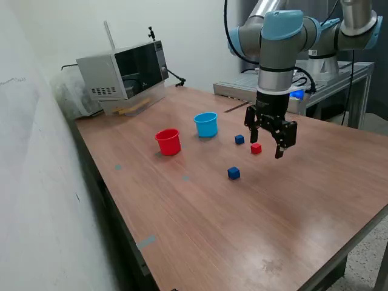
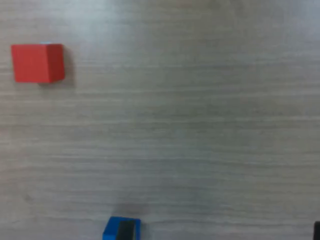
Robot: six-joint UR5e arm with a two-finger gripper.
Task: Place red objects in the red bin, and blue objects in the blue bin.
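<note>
Red cube (image 1: pixel 256 148) just beside open gripper (image 1: pixel 267 144)

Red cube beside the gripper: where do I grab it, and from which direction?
Come straight down on the red cube and close the gripper across two opposite flat side faces. It sits flat on the table, with nothing touching it; the nearest blue cube stands apart.
</note>
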